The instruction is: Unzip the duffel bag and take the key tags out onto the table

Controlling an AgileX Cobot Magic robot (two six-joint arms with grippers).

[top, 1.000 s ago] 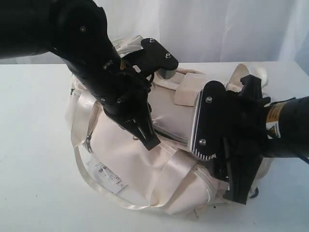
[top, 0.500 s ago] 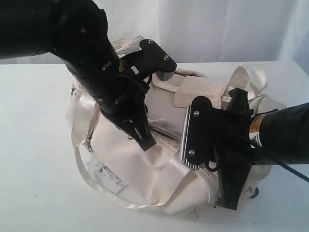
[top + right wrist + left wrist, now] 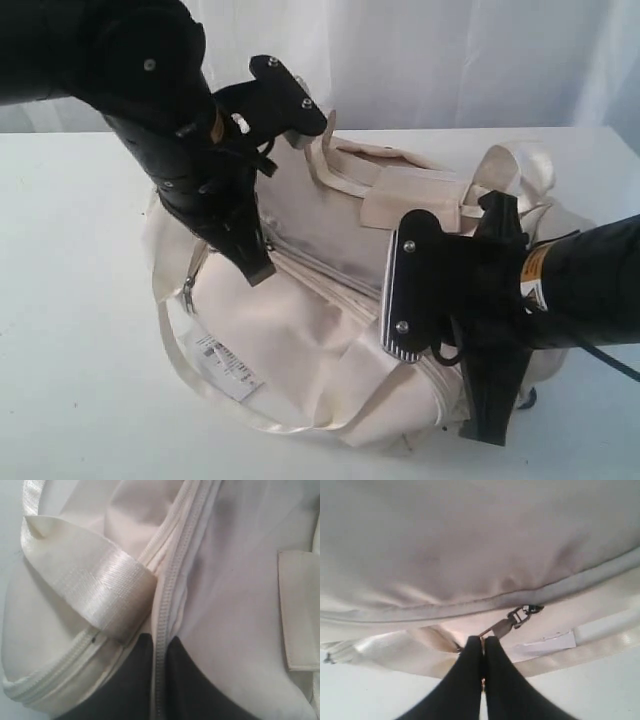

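Observation:
The cream-white duffel bag [image 3: 300, 330] lies on the white table [image 3: 70, 380], its paper label [image 3: 225, 362] facing the front. My left gripper [image 3: 255, 272] is at the bag's left end. In the left wrist view, the left gripper [image 3: 482, 641] is shut on the metal zipper pull [image 3: 506, 625]. My right gripper [image 3: 487, 432] is at the bag's right front end. In the right wrist view, the right gripper [image 3: 160, 642] is shut on the zipper seam [image 3: 167, 590]. No dark lining shows. The key tags are hidden.
Satin straps [image 3: 190, 400] loop onto the table in front of the bag, and one strap [image 3: 95, 580] lies beside the right gripper. A handle wrap [image 3: 410, 190] rests on top of the bag. A white curtain [image 3: 450, 60] hangs behind the table.
My left gripper has moved left and back along the bag's top with the zipper pull. The bag has shifted slightly. The right gripper has moved down and closed on the seam near the right end.

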